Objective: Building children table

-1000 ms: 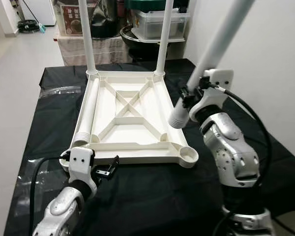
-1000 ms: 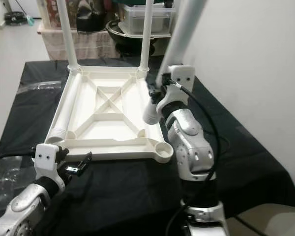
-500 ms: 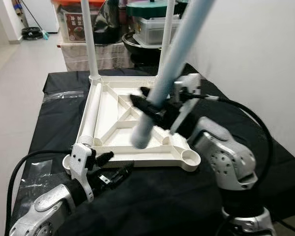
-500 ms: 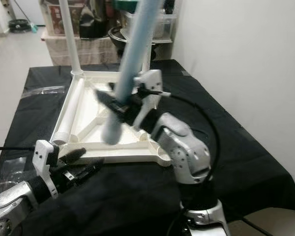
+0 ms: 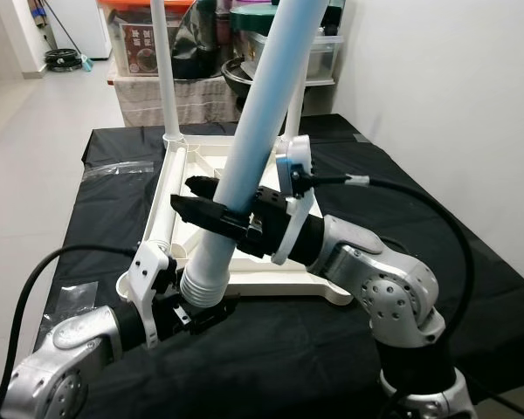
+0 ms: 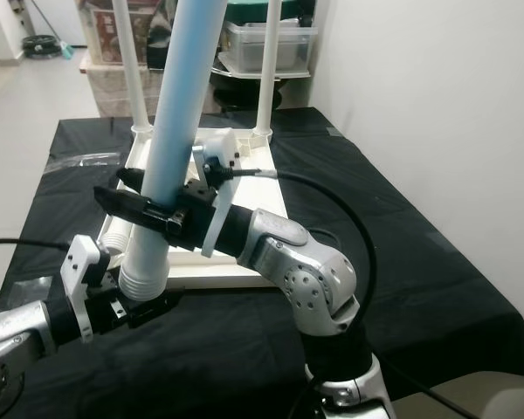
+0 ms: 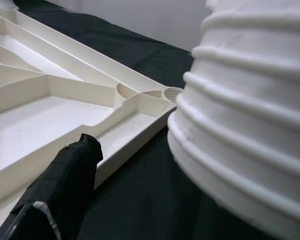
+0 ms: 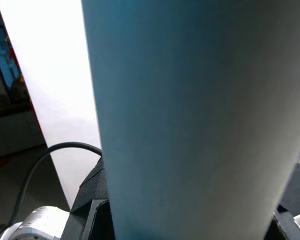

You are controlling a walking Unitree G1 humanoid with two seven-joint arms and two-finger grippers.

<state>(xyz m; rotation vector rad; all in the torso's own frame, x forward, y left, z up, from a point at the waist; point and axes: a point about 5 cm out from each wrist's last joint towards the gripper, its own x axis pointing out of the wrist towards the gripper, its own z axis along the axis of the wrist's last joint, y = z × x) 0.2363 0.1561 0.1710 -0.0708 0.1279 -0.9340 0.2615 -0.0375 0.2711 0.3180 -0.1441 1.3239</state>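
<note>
The white table top (image 5: 182, 166) lies upside down on the black cloth. Two white legs (image 5: 163, 70) stand in its far corners, and a third lies along its left side with its ribbed end (image 6: 113, 239) showing. My right gripper (image 5: 214, 218) is shut on a pale blue-white leg (image 5: 258, 131) and holds it steeply tilted. The leg's threaded end (image 5: 204, 288) hangs low in front of the near edge of the table top. My left gripper (image 5: 201, 314) sits open just under that end, one black finger (image 7: 65, 185) beside the threads (image 7: 250, 125).
A black cloth (image 5: 437, 236) covers the work table, with a white wall close on the right. Boxes, a plastic bin (image 6: 271, 39) and a dark pot stand behind the far edge. A clear plastic bag (image 5: 113, 168) lies left of the table top.
My right arm has swung the leg from the right side across the table top to the near left, threaded end down. My left gripper has come up under it.
</note>
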